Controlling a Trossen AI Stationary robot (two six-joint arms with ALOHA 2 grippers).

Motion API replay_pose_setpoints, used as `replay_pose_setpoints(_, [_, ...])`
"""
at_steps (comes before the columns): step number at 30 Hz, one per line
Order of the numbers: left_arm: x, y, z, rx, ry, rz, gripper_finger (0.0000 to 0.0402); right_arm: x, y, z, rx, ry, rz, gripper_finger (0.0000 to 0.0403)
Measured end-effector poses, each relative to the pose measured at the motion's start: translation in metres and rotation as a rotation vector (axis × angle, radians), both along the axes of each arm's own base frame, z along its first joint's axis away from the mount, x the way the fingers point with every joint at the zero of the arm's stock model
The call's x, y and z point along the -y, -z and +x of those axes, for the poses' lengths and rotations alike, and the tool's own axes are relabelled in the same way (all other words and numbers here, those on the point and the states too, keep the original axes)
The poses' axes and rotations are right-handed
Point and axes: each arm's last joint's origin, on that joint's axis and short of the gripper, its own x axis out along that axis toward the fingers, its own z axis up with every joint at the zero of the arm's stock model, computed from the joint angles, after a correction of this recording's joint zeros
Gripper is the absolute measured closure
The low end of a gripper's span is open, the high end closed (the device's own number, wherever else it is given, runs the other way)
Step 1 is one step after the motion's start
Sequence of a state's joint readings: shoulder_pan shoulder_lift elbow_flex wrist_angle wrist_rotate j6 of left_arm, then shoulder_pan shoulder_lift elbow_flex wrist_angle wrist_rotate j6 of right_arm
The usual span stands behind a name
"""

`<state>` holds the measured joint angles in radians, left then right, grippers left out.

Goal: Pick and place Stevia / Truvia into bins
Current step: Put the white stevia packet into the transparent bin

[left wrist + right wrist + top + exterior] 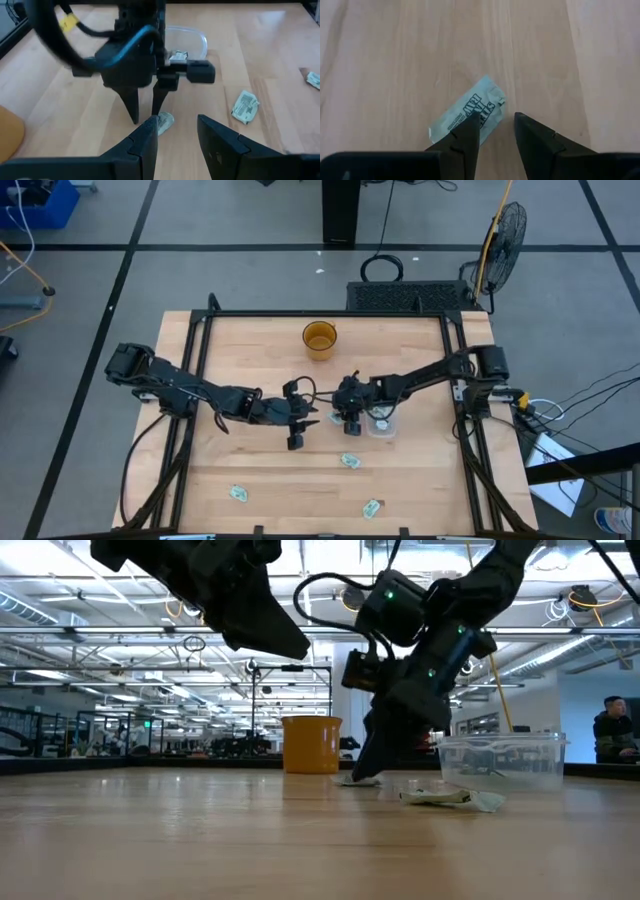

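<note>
The clear bin (pixel 383 426) (pixel 500 755) stands right of the table's centre with at least one sachet inside (pixel 177 55). My right gripper (pixel 496 122) (pixel 350 423) is open and points down at the table just left of the bin. A green-and-white sachet (pixel 467 116) (pixel 164 122) lies flat under it, partly beneath one finger (pixel 470 127). My left gripper (pixel 176 122) (pixel 297 430) is open, raised above the table (pixel 260 620) and facing the right gripper from the left. More sachets (pixel 349 461) (pixel 238 493) (pixel 373 507) lie flat toward the near edge. My right gripper comes at the sachet from above, fingers pointing down. One fingertip (pixel 472 122) stands over the sachet's end (pixel 487 107) and the other over bare wood beside it. Whether the fingertip touches the sachet cannot be told. The sachet lies flat on the table.
An amber cup (pixel 320 338) (pixel 312 745) stands near the far edge. A black frame (pixel 320 313) borders the table. A crumpled sachet (pixel 450 797) (pixel 245 106) lies in front of the bin. A person (pixel 612 730) sits in the room beyond the table.
</note>
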<state>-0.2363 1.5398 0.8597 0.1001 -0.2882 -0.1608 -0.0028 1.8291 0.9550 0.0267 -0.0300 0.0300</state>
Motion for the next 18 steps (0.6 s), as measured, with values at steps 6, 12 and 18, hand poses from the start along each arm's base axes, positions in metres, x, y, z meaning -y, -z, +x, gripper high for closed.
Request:
replay_pose_setpoints(6, [-0.0002, 0.0008, -0.0005, -0.009, 0.000, 0.002, 0.0256, 0.0044, 0.0015, 0.0005, -0.002, 0.017, 0.004, 0.0292])
replay_pose_setpoints(12, [-0.0004, 0.0023, -0.0015, -0.028, 0.000, 0.007, 0.0256, 0.0048, 0.0019, -0.0005, -0.014, 0.021, 0.006, 0.0348])
replay_pose_setpoints(18, [-0.0006, 0.0035, -0.0023, -0.044, -0.001, 0.011, 0.0256, 0.0044, 0.0016, -0.0001, -0.011, 0.046, 0.026, 0.0395])
